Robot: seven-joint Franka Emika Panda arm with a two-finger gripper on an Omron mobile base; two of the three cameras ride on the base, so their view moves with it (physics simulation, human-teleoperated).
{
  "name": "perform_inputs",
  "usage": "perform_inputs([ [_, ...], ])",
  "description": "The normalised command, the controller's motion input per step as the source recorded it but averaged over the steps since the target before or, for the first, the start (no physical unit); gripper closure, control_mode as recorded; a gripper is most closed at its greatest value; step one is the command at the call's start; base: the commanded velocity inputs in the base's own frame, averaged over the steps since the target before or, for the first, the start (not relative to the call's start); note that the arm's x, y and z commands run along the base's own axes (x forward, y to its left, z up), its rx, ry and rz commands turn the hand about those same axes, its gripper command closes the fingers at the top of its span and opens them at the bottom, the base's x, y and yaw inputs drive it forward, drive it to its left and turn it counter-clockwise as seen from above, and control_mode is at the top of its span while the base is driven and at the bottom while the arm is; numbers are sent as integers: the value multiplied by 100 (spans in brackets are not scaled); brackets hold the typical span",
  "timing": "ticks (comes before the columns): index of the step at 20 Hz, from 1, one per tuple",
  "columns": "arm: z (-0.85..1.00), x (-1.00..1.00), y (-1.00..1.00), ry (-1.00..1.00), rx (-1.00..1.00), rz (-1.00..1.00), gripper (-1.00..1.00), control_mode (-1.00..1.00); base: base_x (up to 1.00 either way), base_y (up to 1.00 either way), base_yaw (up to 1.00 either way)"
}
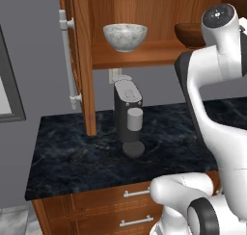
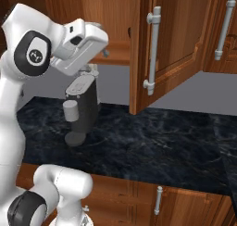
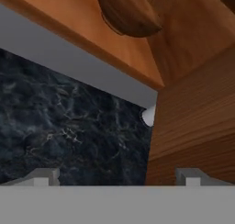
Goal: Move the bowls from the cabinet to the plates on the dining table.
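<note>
Fully open pincer (image 3: pixel 117 177), nothing held.

Base views look forward-down from behind-left and behind-right, sharing the coffee machine (image 1: pixel 129 117). Hand view: close under cabinet shelf (image 3: pixel 92 35).

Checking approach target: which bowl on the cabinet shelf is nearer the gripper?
The reddish-brown bowl, looming ahead of the open gripper; the marbled white-grey bowl sits further left on the shelf.

Two bowls: one marbled bowl (image 1: pixel 125 36), one brown bowl (image 1: pixel 189 34); one coffee machine (image 1: pixel 129 117).
</note>
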Motion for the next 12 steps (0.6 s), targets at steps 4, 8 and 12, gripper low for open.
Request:
perform_inputs([
  [4, 0, 0, -48, 0, -11, -12, -100, -100, 0, 0, 0],
  [8, 0, 8, -36, 0, -11, -8, -100, -100, 0, 0, 0],
  [12, 0, 43, 0, 0, -12, 0, -100, -100, 0, 0, 0],
])
